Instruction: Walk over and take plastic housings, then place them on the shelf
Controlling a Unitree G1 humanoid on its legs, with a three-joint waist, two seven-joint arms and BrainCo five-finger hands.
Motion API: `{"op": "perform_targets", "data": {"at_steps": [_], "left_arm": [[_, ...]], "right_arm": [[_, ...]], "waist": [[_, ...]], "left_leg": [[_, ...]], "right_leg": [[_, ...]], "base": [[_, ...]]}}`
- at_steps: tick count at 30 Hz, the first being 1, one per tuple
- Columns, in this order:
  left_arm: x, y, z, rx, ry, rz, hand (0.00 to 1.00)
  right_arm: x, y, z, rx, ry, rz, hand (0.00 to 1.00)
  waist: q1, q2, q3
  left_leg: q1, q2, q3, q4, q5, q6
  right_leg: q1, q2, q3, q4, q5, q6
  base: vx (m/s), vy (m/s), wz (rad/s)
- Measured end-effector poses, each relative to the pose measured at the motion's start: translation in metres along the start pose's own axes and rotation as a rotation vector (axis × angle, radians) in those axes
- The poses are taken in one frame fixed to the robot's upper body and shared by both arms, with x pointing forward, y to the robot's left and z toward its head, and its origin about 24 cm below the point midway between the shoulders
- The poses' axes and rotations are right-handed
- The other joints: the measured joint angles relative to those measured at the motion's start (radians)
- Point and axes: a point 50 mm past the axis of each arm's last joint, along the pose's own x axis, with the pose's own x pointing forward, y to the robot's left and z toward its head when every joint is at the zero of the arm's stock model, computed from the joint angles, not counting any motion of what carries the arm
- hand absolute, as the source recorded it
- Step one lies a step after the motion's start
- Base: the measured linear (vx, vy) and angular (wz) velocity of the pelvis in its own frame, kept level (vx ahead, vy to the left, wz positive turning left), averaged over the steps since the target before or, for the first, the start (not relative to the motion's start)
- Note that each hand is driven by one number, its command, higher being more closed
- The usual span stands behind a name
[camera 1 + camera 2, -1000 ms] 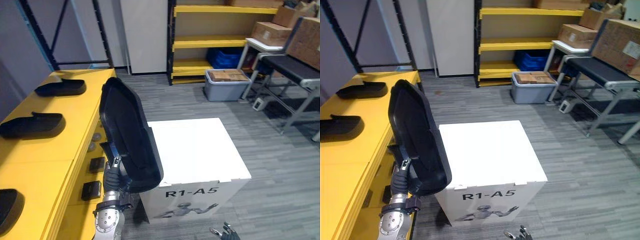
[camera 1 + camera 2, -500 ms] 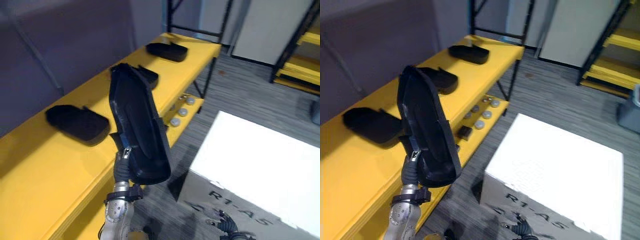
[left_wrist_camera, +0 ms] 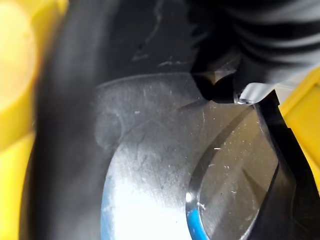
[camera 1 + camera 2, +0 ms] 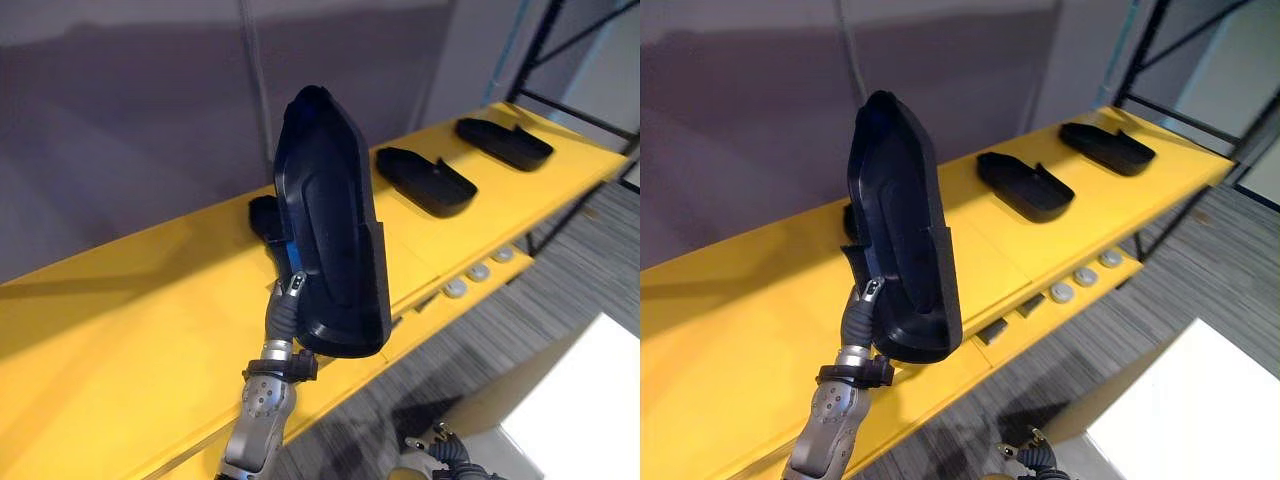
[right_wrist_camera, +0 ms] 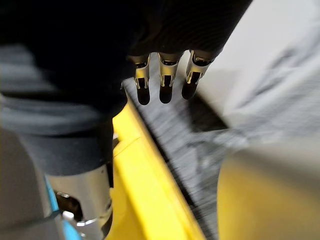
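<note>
**Operator:** Where is the task item?

**Technician:** The held housing (image 4: 330,230) stands upright over the front part of the yellow shelf (image 4: 130,320). The left robot hand (image 4: 283,312) clamps its lower end, and the left wrist view shows a dark tip pressed against the inner face. Carrying it upright probably keeps the long part clear of the shelf until a spot is chosen.

**Operator:** Where is there free space?

**Technician:** The bare shelf surface lies to the left. To the right, three parts lie flat and spaced apart: a partly hidden housing (image 4: 262,218) behind the held one, a second housing (image 4: 425,180), and a third housing (image 4: 503,143). That row suggests the required resting pose.

**Operator:** What is the right robot hand doing?

**Technician:** The right robot hand (image 5: 161,75) hangs low near the white box (image 4: 590,400), fingers straight and empty. It looks idle, since one hand seems enough for this part.
</note>
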Motion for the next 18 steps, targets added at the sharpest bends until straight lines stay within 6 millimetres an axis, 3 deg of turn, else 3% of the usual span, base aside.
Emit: {"op": "perform_targets", "data": {"at_steps": [2, 3, 4, 6, 13, 18], "left_arm": [[0.002, -0.004, 0.009, 0.031, -0.049, -0.013, 1.0], [0.001, -0.005, 0.013, 0.04, -0.069, -0.003, 1.0], [0.0, -0.006, 0.017, 0.044, -0.087, 0.008, 1.0], [0.0, -0.004, 0.024, 0.047, -0.125, 0.018, 1.0], [-0.018, 0.01, 0.016, 0.041, -0.067, 0.107, 1.0], [-0.022, 0.032, 0.016, 0.081, -0.057, 0.195, 1.0]], "right_arm": [[-0.006, 0.005, -0.007, 0.026, 0.004, 0.005, 0.0], [-0.008, 0.007, -0.01, 0.043, 0.013, 0.007, 0.0], [-0.01, 0.007, -0.011, 0.042, 0.009, 0.006, 0.0], [-0.011, 0.011, -0.012, 0.036, 0.007, 0.022, 0.0], [-0.017, 0.023, -0.022, 0.052, 0.036, 0.05, 0.0], [-0.02, 0.032, -0.024, 0.061, 0.04, 0.07, 0.0]], "waist": [[0.012, -0.043, -0.013], [0.031, -0.048, -0.016], [0.043, -0.023, -0.031], [0.067, -0.018, -0.035], [0.088, -0.023, -0.072], [0.1, -0.064, -0.056]], "left_leg": [[-0.016, -0.03, -0.059, 0.05, -0.027, -0.038], [-0.026, -0.02, -0.084, 0.086, -0.055, -0.059], [-0.046, 0.017, -0.076, 0.111, -0.069, -0.076], [-0.036, 0.048, -0.072, 0.095, -0.066, -0.084], [-0.005, 0.07, -0.06, 0.058, -0.047, -0.113], [-0.044, 0.055, -0.08, 0.094, -0.038, -0.12]], "right_leg": [[-0.005, -0.008, 0.07, -0.149, 0.112, 0.013], [0.017, -0.013, 0.045, -0.155, 0.081, 0.035], [0.041, 0.006, 0.006, -0.2, 0.087, 0.024], [0.075, 0.022, -0.027, -0.24, 0.097, 0.01], [0.166, 0.03, -0.072, -0.352, 0.127, 0.001], [0.196, 0.005, -0.148, -0.386, 0.135, 0.006]], "base": [[0.12, -0.24, 1.39], [0.12, -0.255, 0.93], [0.11, -0.247, 0.81], [0.08, -0.171, 0.45], [0.09, -0.043, 0.19], [0.0, 0.028, 0.4]]}}
